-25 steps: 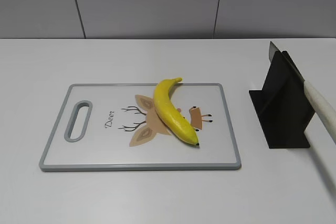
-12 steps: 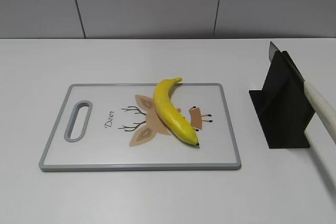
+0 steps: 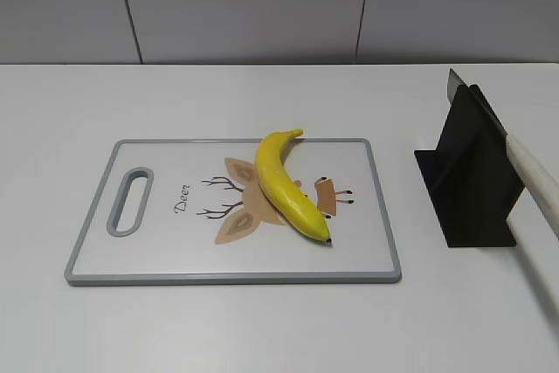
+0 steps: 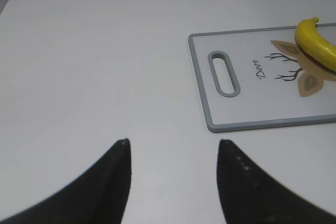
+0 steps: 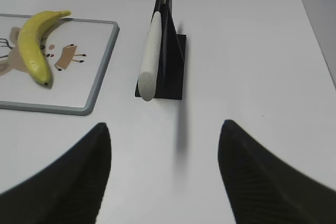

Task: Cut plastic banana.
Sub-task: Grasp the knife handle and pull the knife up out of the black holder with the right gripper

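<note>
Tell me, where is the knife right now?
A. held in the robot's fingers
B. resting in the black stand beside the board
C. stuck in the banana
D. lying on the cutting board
B. The knife sits in the black stand to the right of the board, its pale handle sticking out, while the banana lies whole on the board and both sets of fingers are empty.

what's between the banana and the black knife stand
Only bare cutting board and bare white table separate the banana from the stand; exterior and right wrist views agree.
</note>
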